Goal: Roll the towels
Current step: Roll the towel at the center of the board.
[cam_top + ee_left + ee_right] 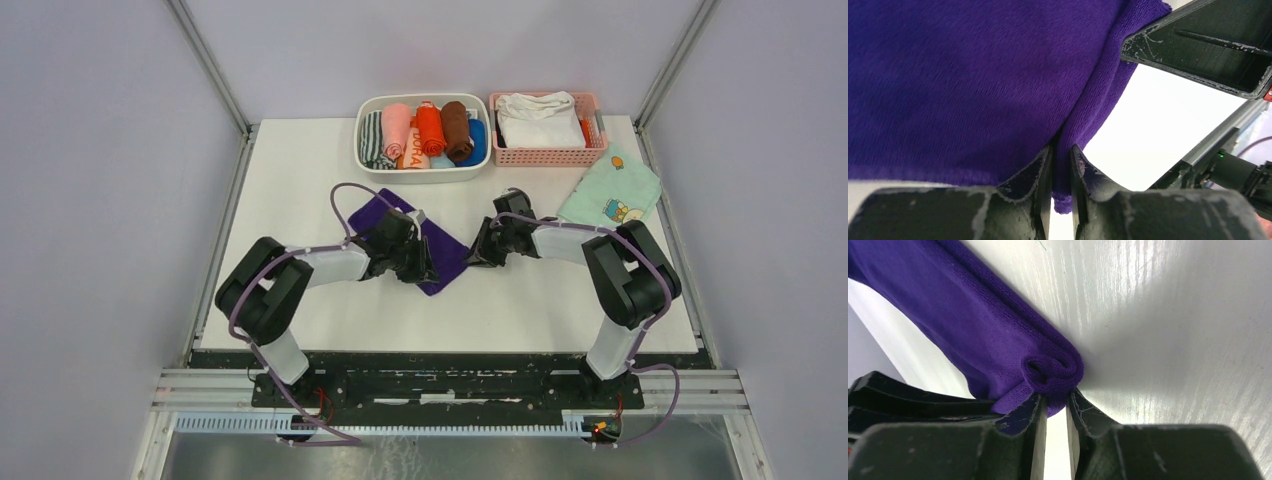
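Just in front of the bin [424,176], on the table [300,200], the purple towel [447,252] lay mostly flat, with one corner pointing toward the bin. Your left gripper [1062,150] sat at the towel's edge on the side away from the bin. Its jaws were narrow, with a fold of the hem between them. Your right gripper [1055,396] was at the towel's right-hand edge, about as far from the bin. Its jaws were narrow too, their tips against a small tight curl [1053,371] in the cloth. Bare table showed through the gap, so you could not tell whether they nipped the towel or only pressed on it.

That curl was all the rolling on view, so I judged the purple towel barely begun. Nearly its whole length was left to wind up, and it would probably need stowing after that. A pink roll [396,128] stood in the bin among other rolled cloths. If that was the second towel, you had half the job done.

As for writing, an orange cloth [413,160] at the bin's front wall bore pale letters that looked like "DOHA". They were too small for you to be sure. Right of the bin stood a basket [545,157] with a white cloth [540,120]. Beyond it lay a mint cloth [610,195] with a cartoon print and no readable words.
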You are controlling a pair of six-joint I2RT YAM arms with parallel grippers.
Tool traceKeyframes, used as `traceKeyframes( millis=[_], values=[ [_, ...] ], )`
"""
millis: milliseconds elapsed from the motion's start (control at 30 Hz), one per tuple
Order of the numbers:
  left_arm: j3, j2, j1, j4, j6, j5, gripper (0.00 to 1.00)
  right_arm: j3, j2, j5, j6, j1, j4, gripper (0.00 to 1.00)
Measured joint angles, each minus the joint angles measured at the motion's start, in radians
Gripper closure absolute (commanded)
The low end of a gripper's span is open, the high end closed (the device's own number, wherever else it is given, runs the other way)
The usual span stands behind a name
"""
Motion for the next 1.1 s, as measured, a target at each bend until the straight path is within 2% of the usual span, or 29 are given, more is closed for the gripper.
traceKeyframes(
  millis=[167,267,533,733,933,1100],
  values=[
    [0.009,-0.082,-0.035,-0.131,0.037,-0.148,0.6,0.037,0.005,0.035,-0.008,0.019,-0.069,0.74],
    [0.025,-0.133,-0.1,-0.208,0.063,-0.267,0.54,0.056,0.011,0.047,-0.012,0.024,-0.095,0.74],
    [0.119,-0.196,-0.415,-0.273,0.191,-0.636,0.43,0.08,0.014,0.068,-0.014,0.026,-0.145,0.73],
    [0.19,-0.098,-0.551,-0.259,0.351,-0.816,0.4,0.083,0.014,0.071,-0.014,0.027,-0.151,0.73],
    [0.216,0.069,-0.582,-0.267,0.449,-0.94,0.38,0.084,0.014,0.071,-0.014,0.027,-0.155,0.73],
    [0.219,0.104,-0.583,-0.278,0.5,-1.012,0.38,0.085,0.014,0.071,-0.014,0.027,-0.159,0.73]
  ],
)
